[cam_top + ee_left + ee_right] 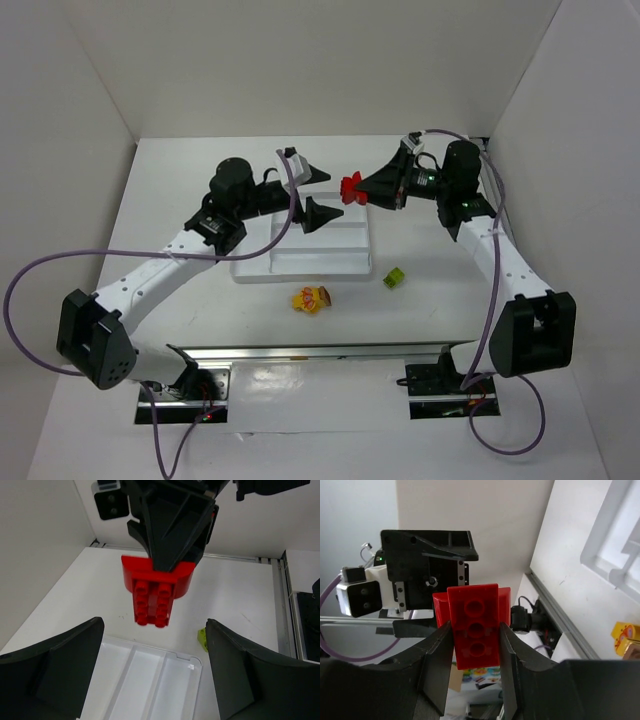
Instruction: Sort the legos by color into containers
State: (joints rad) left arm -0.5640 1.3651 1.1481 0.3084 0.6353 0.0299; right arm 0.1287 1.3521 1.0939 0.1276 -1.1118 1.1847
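Observation:
My right gripper (362, 188) is shut on a red lego (351, 188) and holds it in the air above the far right end of the white tray (345, 265). The red lego fills the right wrist view (474, 625) between the fingers and shows in the left wrist view (156, 592). My left gripper (312, 195) is open and empty, held over the tray's far end, facing the red lego. A lime green lego (394, 277) lies on the table right of the tray, also in the left wrist view (202, 639). A yellow and orange lego cluster (312, 299) lies in front of the tray.
White walls enclose the table on the left, back and right. The metal rail (320, 352) with the arm bases runs along the near edge. The tray compartments (145, 685) hold nothing that I can see.

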